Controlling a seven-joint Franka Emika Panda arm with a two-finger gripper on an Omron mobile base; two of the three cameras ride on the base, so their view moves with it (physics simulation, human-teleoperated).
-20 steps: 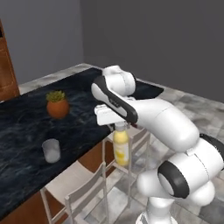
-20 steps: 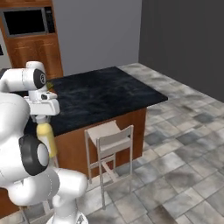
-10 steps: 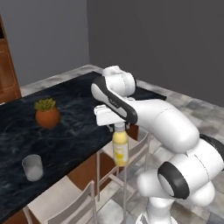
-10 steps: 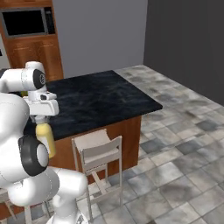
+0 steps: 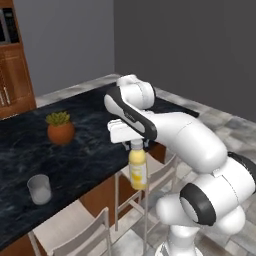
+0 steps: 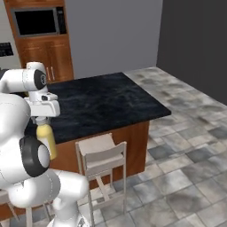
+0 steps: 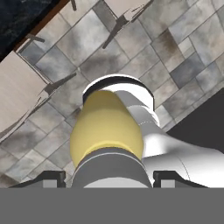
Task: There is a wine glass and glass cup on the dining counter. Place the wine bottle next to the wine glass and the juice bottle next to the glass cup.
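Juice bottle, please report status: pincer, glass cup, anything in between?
Pincer shut on small yellow juice bottle, hanging beside black marbled dining counter. Short translucent glass cup waiting on counter. Orange potted plant stands further back.

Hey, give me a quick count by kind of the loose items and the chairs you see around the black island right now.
Juice bottle, hanging from the gripper off the counter edge: 1
Glass cup on the dining counter: 1
Potted plant on the counter: 1
Chairs along the counter's side: 2
Total: 5

Worktop mostly open; only potted plant and glass cup stand well apart; chairs crowd the edge.
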